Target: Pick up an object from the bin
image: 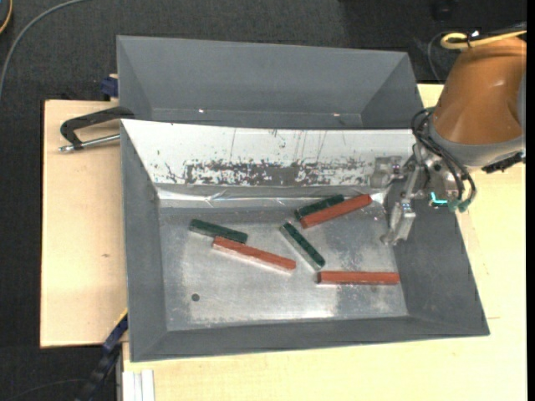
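Observation:
My gripper (396, 230) hangs at the right side of the bin, above the floor, with its fingers pointing down. Nothing is seen between them. Just left of it lies a red bar (336, 210) with a dark green bar (318, 205) tight along its upper side. Below the gripper a second red bar (358, 278) lies flat near the bin's front right. A short dark green bar (302, 246) lies slanted in the middle.
Further left lie a long red bar (253, 254) and a dark green bar (217, 230) above it. A small dark spot (195, 298) marks the floor at the front left. The arm's orange cover stands over the bin's right rim.

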Tool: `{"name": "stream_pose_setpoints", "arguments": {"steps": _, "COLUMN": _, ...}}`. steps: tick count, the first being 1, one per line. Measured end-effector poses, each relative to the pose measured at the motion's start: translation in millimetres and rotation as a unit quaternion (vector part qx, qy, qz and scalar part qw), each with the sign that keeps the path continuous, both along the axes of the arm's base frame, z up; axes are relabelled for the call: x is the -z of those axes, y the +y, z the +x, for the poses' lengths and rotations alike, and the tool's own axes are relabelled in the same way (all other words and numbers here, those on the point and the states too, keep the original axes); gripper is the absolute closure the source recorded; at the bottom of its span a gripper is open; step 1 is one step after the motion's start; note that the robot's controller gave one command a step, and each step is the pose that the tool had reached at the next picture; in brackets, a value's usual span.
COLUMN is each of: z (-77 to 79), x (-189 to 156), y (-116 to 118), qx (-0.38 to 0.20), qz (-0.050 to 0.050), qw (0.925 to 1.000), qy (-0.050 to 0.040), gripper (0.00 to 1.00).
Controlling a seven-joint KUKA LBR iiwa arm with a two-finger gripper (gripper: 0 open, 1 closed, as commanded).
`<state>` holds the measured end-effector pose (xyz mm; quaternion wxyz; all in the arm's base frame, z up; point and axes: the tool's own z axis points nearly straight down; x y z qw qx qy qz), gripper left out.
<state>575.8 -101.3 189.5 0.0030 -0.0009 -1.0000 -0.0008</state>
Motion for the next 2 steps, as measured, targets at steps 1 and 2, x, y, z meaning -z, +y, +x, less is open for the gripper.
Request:
{"name": "stream_pose_setpoints", "arguments": {"steps": 1, "z": -49.6, "x": 119.4, "y": -34.0, "qx": -0.085, "qz": 0.0, "qw": 0.9964, "qy": -0.0027, "gripper": 0.0}}
{"name": "stream_pose_setpoints", "arguments": {"steps": 2, "z": -71.0, "x": 119.0, "y": -2.6, "qx": -0.112, "qz": 0.001, "qw": 0.9937, "qy": -0.0023, "gripper": 0.0}}
